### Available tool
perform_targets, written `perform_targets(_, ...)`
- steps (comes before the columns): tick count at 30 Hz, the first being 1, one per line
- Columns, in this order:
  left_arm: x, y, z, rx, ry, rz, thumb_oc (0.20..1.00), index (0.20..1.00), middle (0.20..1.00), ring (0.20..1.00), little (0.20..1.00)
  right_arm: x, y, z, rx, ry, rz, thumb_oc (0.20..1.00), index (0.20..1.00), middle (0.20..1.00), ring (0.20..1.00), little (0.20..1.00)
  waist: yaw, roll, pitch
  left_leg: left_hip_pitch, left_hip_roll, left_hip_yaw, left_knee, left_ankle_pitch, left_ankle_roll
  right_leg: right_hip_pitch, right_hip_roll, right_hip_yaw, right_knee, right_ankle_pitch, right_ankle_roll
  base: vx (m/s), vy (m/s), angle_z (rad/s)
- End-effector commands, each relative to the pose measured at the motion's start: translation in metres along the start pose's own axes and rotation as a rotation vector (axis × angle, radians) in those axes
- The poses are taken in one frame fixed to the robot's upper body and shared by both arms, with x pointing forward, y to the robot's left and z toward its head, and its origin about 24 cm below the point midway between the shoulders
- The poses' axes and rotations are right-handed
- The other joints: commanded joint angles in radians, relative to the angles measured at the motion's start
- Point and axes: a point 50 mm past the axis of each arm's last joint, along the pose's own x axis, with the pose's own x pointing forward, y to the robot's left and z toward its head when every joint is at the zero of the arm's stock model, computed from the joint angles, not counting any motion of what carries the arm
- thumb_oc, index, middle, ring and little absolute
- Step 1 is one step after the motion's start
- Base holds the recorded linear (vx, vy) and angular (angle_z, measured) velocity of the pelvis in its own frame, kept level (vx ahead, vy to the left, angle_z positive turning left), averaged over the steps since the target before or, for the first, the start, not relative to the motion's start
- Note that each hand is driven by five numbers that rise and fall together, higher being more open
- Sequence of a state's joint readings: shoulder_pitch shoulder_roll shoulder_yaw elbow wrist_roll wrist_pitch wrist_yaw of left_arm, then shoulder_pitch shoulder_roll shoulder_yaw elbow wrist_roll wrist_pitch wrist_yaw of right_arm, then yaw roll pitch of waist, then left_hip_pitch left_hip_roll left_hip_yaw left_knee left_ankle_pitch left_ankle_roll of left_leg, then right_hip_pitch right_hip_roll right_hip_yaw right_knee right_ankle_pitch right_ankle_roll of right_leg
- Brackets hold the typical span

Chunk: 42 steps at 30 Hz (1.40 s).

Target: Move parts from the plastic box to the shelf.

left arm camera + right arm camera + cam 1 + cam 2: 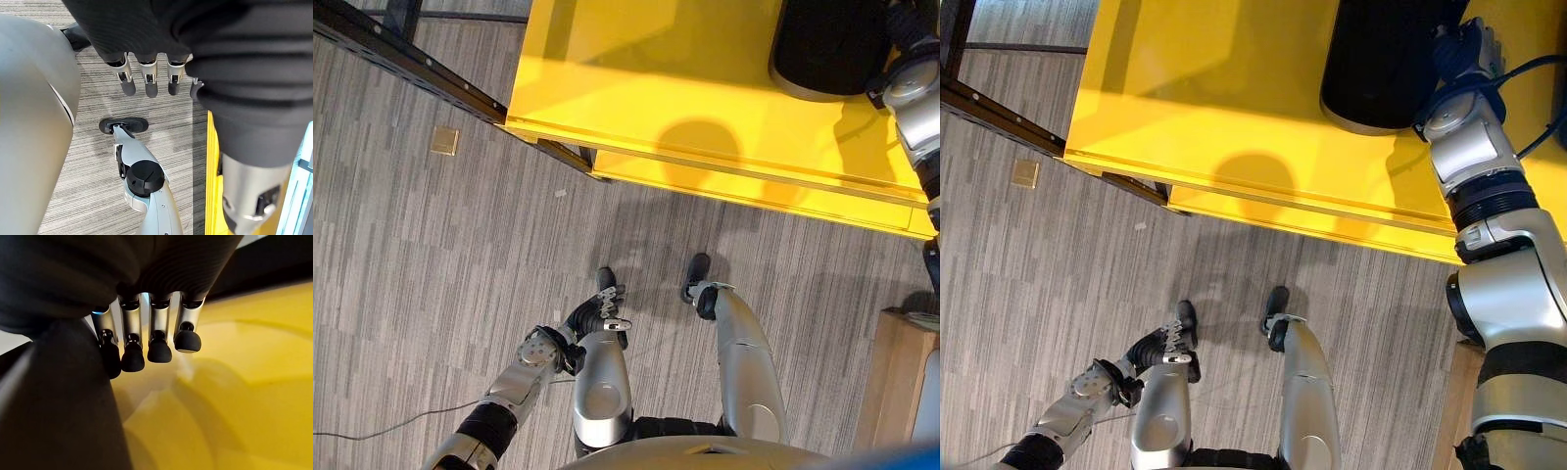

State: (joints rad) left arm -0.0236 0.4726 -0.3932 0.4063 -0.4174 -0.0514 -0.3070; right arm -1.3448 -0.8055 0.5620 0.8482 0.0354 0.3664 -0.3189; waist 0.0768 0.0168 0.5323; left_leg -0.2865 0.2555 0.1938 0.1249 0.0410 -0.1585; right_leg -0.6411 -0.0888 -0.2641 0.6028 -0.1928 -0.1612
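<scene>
A wide yellow shelf (656, 78) spans the top of the eye views. On it, at the far right, stands a large black round part (1381, 59). My right hand (1464, 44) is raised beside that part, on its right side. In the right wrist view its fingers (159, 333) are curled closed above the yellow surface, their dark tips close to a dark mass (63, 406) that may be the part. Down by my side over the floor hangs my left hand (607, 311), its fingers (146, 73) straight and holding nothing.
A black metal rail (401, 54) runs diagonally at the upper left and passes under the shelf. A small brass plate (444, 141) is set in the grey plank floor. A light wooden piece (891, 392) stands at the lower right. A lower yellow ledge (754, 191) juts out below the shelf edge.
</scene>
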Motion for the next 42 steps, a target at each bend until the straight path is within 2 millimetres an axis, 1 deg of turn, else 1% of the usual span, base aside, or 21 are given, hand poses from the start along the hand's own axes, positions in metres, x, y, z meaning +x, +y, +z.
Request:
perform_targets(1, -0.008, -0.015, -0.008, -0.010, -0.016, -0.045, 1.000, 1.000, 1.000, 1.000, 1.000, 0.009, -0.046, 0.016, -0.066, -0.068, -0.160, 0.200, 0.200, 0.200, 0.200, 0.200, 0.012, 0.000, -0.012, 0.000, 0.137, -0.069, 0.055, 0.123, 0.001, 0.007, -0.068, 0.084, 0.118, -0.034, 0.149, 0.00, 0.000, 0.00)
perform_targets(2, -0.008, -0.015, -0.008, -0.011, -0.015, -0.048, 1.000, 1.000, 1.000, 1.000, 1.000, 0.009, -0.048, 0.016, -0.098, -0.074, -0.171, 0.200, 0.200, 0.200, 0.200, 0.200, 0.012, 0.002, -0.012, 0.000, 0.136, -0.068, 0.055, 0.124, 0.001, 0.006, -0.069, 0.085, 0.119, -0.035, 0.149, 0.00, 0.000, 0.00)
perform_targets(6, -0.010, -0.014, -0.009, -0.010, -0.011, -0.053, 1.000, 1.000, 1.000, 1.000, 1.000, 0.010, -0.053, 0.017, -0.130, -0.068, -0.193, 0.200, 0.200, 0.200, 0.200, 0.200, 0.014, 0.004, -0.012, -0.002, 0.134, -0.069, 0.057, 0.126, 0.001, 0.004, -0.073, 0.085, 0.121, -0.036, 0.148, 0.00, 0.000, 0.00)
perform_targets(10, -0.010, -0.015, -0.010, -0.013, -0.014, -0.056, 1.000, 1.000, 1.000, 1.000, 1.000, 0.010, -0.056, 0.015, -0.136, -0.056, -0.212, 0.200, 0.200, 0.200, 0.200, 0.200, 0.016, 0.005, -0.012, -0.007, 0.131, -0.073, 0.060, 0.127, 0.000, -0.004, -0.074, 0.085, 0.130, -0.040, 0.146, 0.00, 0.000, 0.00)
perform_targets(12, -0.010, -0.015, -0.009, -0.011, -0.013, -0.058, 1.000, 1.000, 1.000, 1.000, 1.000, 0.010, -0.059, 0.017, -0.205, -0.080, -0.245, 0.200, 0.200, 0.200, 0.200, 0.200, 0.017, 0.006, -0.012, -0.009, 0.129, -0.073, 0.060, 0.127, 0.001, -0.007, -0.076, 0.085, 0.133, -0.041, 0.145, 0.00, 0.000, 0.00)
perform_targets(13, -0.010, -0.016, -0.010, -0.013, -0.002, -0.059, 1.000, 1.000, 1.000, 1.000, 1.000, 0.010, -0.061, 0.017, -0.233, -0.093, -0.275, 0.373, 0.373, 0.373, 0.373, 0.373, 0.018, 0.008, -0.012, -0.011, 0.129, -0.074, 0.062, 0.126, 0.003, -0.010, -0.076, 0.085, 0.135, -0.042, 0.144, 0.00, 0.000, 0.00)
perform_targets(14, -0.010, -0.017, -0.012, -0.019, 0.000, -0.055, 1.000, 1.000, 1.000, 1.000, 1.000, 0.010, -0.064, 0.020, -0.245, -0.104, -0.303, 0.815, 0.815, 0.815, 0.815, 0.815, 0.018, 0.008, -0.012, -0.012, 0.129, -0.075, 0.064, 0.127, 0.002, -0.010, -0.076, 0.085, 0.136, -0.043, 0.143, 0.00, 0.000, 0.00)
perform_targets(15, -0.010, -0.017, -0.013, -0.024, -0.002, -0.050, 1.000, 1.000, 1.000, 1.000, 1.000, 0.009, -0.067, 0.022, -0.251, -0.120, -0.328, 1.000, 1.000, 1.000, 1.000, 1.000, 0.018, 0.008, -0.012, -0.012, 0.128, -0.074, 0.063, 0.126, 0.003, -0.012, -0.077, 0.085, 0.137, -0.043, 0.144, 0.00, 0.000, 0.00)
perform_targets(18, -0.011, -0.018, -0.016, -0.019, 0.007, -0.057, 1.000, 1.000, 1.000, 1.000, 1.000, 0.007, -0.072, 0.030, -0.223, -0.154, -0.383, 1.000, 1.000, 1.000, 1.000, 1.000, 0.016, 0.011, -0.012, -0.015, 0.124, -0.079, 0.067, 0.126, 0.003, -0.015, -0.073, 0.086, 0.129, -0.041, 0.143, 0.00, 0.000, 0.00)
perform_targets(22, -0.011, -0.019, -0.017, -0.023, 0.002, -0.060, 1.000, 1.000, 1.000, 1.000, 1.000, 0.004, -0.071, 0.035, -0.233, -0.184, -0.409, 1.000, 1.000, 1.000, 1.000, 1.000, 0.015, 0.013, -0.012, -0.021, 0.118, -0.080, 0.069, 0.123, 0.005, -0.017, -0.071, 0.090, 0.124, -0.040, 0.143, 0.00, 0.000, 0.00)
perform_targets(28, -0.010, -0.019, -0.018, -0.024, -0.004, -0.066, 1.000, 1.000, 1.000, 1.000, 1.000, 0.003, -0.070, 0.034, -0.239, -0.193, -0.423, 1.000, 1.000, 1.000, 1.000, 1.000, 0.014, 0.020, -0.012, -0.018, 0.114, -0.078, 0.067, 0.119, 0.007, -0.015, -0.076, 0.091, 0.115, -0.038, 0.144, 0.00, 0.000, 0.00)
perform_targets(34, -0.010, -0.022, -0.019, -0.017, -0.003, -0.083, 1.000, 1.000, 1.000, 1.000, 1.000, -0.001, -0.074, 0.043, -0.204, -0.270, -0.488, 1.000, 1.000, 1.000, 1.000, 1.000, 0.013, 0.025, -0.012, -0.008, 0.108, -0.079, 0.063, 0.115, 0.008, -0.004, -0.077, 0.091, 0.101, -0.036, 0.145, 0.00, 0.010, 0.01)
perform_targets(37, -0.009, -0.025, -0.020, -0.021, -0.010, -0.085, 1.000, 1.000, 1.000, 1.000, 1.000, -0.004, -0.071, 0.049, -0.071, -0.324, -0.482, 1.000, 1.000, 1.000, 1.000, 1.000, 0.011, 0.028, -0.012, -0.002, 0.104, -0.080, 0.060, 0.116, 0.008, 0.004, -0.076, 0.093, 0.090, -0.034, 0.146, -0.01, 0.061, 0.03)
perform_targets(38, -0.008, -0.027, -0.020, -0.028, -0.021, -0.084, 1.000, 1.000, 1.000, 1.000, 1.000, -0.008, -0.062, 0.051, 0.077, -0.330, -0.434, 1.000, 1.000, 1.000, 1.000, 1.000, 0.007, 0.030, -0.012, 0.003, 0.101, -0.080, 0.059, 0.117, 0.008, 0.013, -0.076, 0.096, 0.079, -0.031, 0.147, -0.01, 0.091, 0.02)
perform_targets(40, -0.006, -0.031, -0.020, -0.036, -0.031, -0.084, 1.000, 1.000, 1.000, 1.000, 1.000, -0.015, -0.052, 0.053, 0.204, -0.359, -0.428, 1.000, 1.000, 1.000, 1.000, 1.000, 0.001, 0.033, -0.012, 0.014, 0.100, -0.076, 0.054, 0.115, 0.008, 0.023, -0.077, 0.099, 0.067, -0.029, 0.149, 0.00, 0.088, 0.01)
perform_targets(41, -0.006, -0.031, -0.020, -0.037, -0.031, -0.083, 1.000, 1.000, 1.000, 1.000, 1.000, -0.017, -0.050, 0.053, 0.236, -0.368, -0.428, 1.000, 1.000, 1.000, 1.000, 1.000, -0.001, 0.033, -0.012, 0.017, 0.100, -0.074, 0.052, 0.114, 0.008, 0.026, -0.077, 0.100, 0.064, -0.028, 0.150, 0.01, 0.093, 0.03)
perform_targets(42, -0.005, -0.034, -0.021, -0.040, -0.034, -0.086, 1.000, 1.000, 1.000, 1.000, 1.000, -0.023, -0.045, 0.055, 0.310, -0.395, -0.431, 1.000, 1.000, 1.000, 1.000, 1.000, -0.007, 0.034, -0.012, 0.027, 0.099, -0.070, 0.048, 0.113, 0.008, 0.036, -0.077, 0.102, 0.056, -0.025, 0.151, 0.00, 0.123, 0.03)
